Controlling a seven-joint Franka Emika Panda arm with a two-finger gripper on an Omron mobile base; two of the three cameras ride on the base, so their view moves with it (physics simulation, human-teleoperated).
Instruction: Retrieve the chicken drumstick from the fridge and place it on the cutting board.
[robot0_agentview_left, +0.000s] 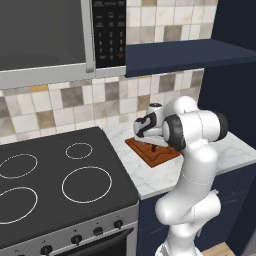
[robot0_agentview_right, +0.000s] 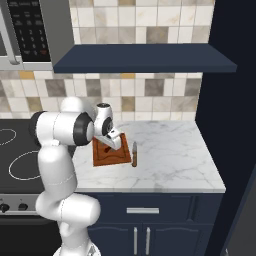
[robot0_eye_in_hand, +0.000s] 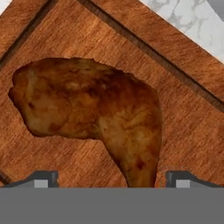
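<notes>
The chicken drumstick (robot0_eye_in_hand: 87, 105), a reddish-brown lumpy piece, lies flat on the wooden cutting board (robot0_eye_in_hand: 188, 109). My gripper (robot0_eye_in_hand: 111, 180) hovers just above it, open, its two fingertips standing wide apart on either side of the drumstick's thin end and touching nothing. In the base views the cutting board (robot0_agentview_left: 161, 156) (robot0_agentview_right: 114, 157) sits on the marble counter just right of the stove, with the hand pointing down over its far part. The fridge is out of view.
A knife (robot0_agentview_right: 134, 154) lies on the counter along the board's right edge. The black stovetop (robot0_agentview_left: 60, 175) is to the left, with a microwave (robot0_agentview_left: 45, 35) above it. A dark blue shelf (robot0_agentview_right: 145, 57) hangs over the counter. A tall dark cabinet (robot0_agentview_right: 230, 125) closes the right side.
</notes>
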